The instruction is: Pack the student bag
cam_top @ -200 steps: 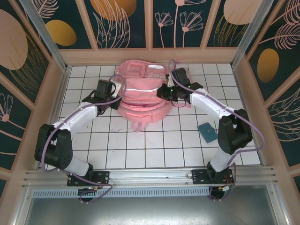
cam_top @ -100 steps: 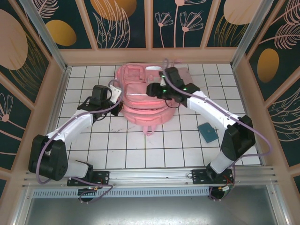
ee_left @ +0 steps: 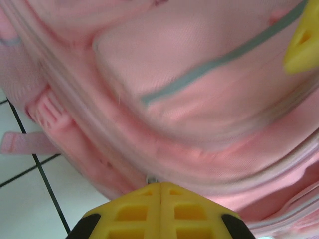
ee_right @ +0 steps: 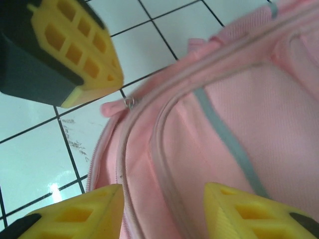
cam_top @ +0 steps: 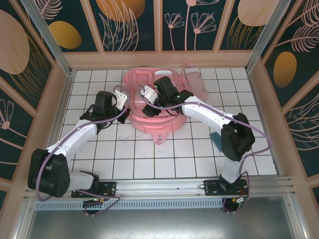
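Top external: the student bag lies on the white tiled worktop, far centre, between both arms. We see the left tool at the bag's left edge. Left wrist view has its jaws closed, tips at the zipper seam; we cannot tell if it pinches anything. The right tool hangs open over the striped pocket.

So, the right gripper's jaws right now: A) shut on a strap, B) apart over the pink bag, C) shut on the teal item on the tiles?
B: in the right wrist view the right gripper has its yellow fingers apart, with the student bag showing between them.
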{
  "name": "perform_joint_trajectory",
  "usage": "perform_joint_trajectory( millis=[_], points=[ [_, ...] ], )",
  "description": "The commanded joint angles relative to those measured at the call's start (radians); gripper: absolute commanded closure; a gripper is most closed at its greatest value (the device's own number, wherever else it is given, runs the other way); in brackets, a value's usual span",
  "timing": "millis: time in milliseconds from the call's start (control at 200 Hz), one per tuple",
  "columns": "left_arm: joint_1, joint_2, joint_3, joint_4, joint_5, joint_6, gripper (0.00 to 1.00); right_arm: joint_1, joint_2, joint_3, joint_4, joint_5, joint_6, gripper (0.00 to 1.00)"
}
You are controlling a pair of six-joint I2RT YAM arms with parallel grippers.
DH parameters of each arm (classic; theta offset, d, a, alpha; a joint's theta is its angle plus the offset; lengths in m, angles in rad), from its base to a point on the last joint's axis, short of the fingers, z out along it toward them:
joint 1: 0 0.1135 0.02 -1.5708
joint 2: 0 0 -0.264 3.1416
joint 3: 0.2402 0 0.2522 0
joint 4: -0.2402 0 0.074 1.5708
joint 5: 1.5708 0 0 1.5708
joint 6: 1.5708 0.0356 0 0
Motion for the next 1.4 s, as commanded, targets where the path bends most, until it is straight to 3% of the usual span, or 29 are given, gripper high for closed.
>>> perform_joint_trajectory(
  millis=[0,85,190,265,385,556,686,871,1051,1391],
  points=[
    [0.002,-0.029,-0.003,0.083,0.033,-0.009,1.00,-0.024,0.036,0.073,0.003,-0.144,-0.160,0.56],
    [0.002,-0.029,-0.005,0.089,0.007,-0.017,1.00,-0.028,0.064,0.091,-0.008,-0.154,-0.177,0.56],
    [0.002,-0.018,-0.002,0.091,-0.154,-0.101,1.00,-0.030,0.094,0.109,-0.020,-0.150,-0.170,0.56],
    [0.005,0.000,0.008,0.054,-0.293,-0.217,0.85,-0.028,0.102,0.109,-0.022,-0.153,-0.141,0.54],
    [0.019,0.024,0.001,0.007,-0.318,-0.370,0.68,-0.013,0.132,0.129,-0.025,-0.082,-0.020,0.47],
    [0.066,0.072,-0.012,-0.043,-0.274,-0.549,0.53,0.032,0.193,0.170,-0.043,0.055,0.106,0.44],
    [0.108,0.096,-0.048,-0.034,-0.139,-0.690,0.46,0.073,0.213,0.170,-0.047,0.158,0.103,0.43],
    [0.123,0.108,-0.116,0.029,-0.040,-0.896,0.42,0.108,0.258,0.211,-0.079,0.236,0.079,0.40],
    [0.122,0.104,-0.186,0.081,-0.026,-1.089,0.42,0.134,0.292,0.238,-0.102,0.321,0.050,0.39],
    [0.122,0.105,-0.211,0.176,0.034,-1.145,0.42,0.157,0.315,0.246,-0.126,0.341,0.003,0.39]
  ],
)
